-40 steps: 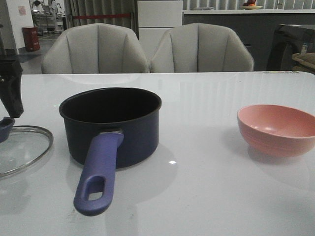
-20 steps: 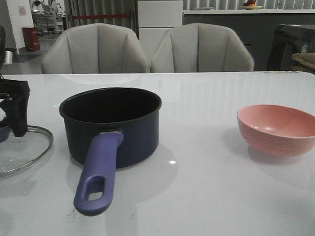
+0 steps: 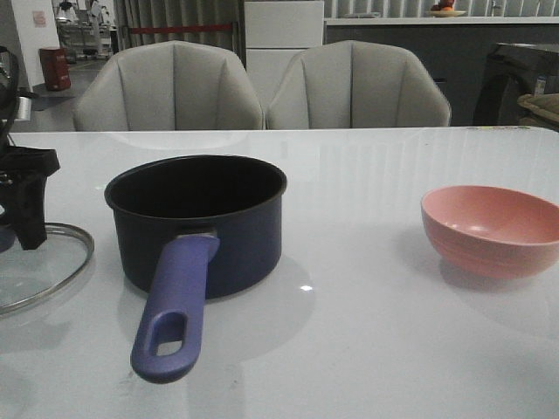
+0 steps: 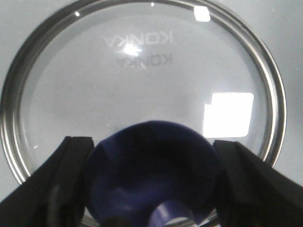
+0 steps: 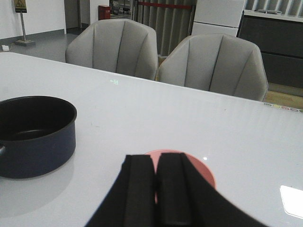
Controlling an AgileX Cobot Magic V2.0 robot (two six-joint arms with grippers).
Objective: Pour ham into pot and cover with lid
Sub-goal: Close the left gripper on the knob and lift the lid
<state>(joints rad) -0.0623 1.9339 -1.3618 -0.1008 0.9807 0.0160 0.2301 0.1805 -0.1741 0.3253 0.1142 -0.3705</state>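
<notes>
White glossy table [image 3: 367, 349]. Pot [image 3: 199, 223] stands left of centre, upright, uncovered, black interior in view; no slices can be made out inside from the front view. Its long purple-blue handle [image 3: 173, 307] runs toward the near edge, slot hole at the near end.

Lid [image 3: 39, 264] lies flat on the table at the left edge, just beside the pot, apart from it. Only part of its rim shows in the front view. In the left wrist view the whole glass disc [image 4: 142, 90] shows, metal rim all round, lettering "KONKA" printed on the glass with its reflection.

Left gripper [image 4: 151, 184] is over the lid, fingers [image 4: 57, 184] spread wide, one on each side of the flared knob [image 4: 151, 165]. Whether the pads touch the knob cannot be told. In the front view one black finger [image 3: 26, 196] hangs down at the left edge over the lid.

Pink bowl [image 3: 493, 229] sits near the right edge, well apart from the pot. Its visible inside looks bare pink; ham not seen in any view.

Right gripper [image 5: 158, 189] shows only in its own wrist view: fingers pressed together, nothing between them, held above the table with the pink bowl [image 5: 206, 172] partly hidden behind them.

Two grey chairs [image 3: 262, 83] stand behind the far edge.
</notes>
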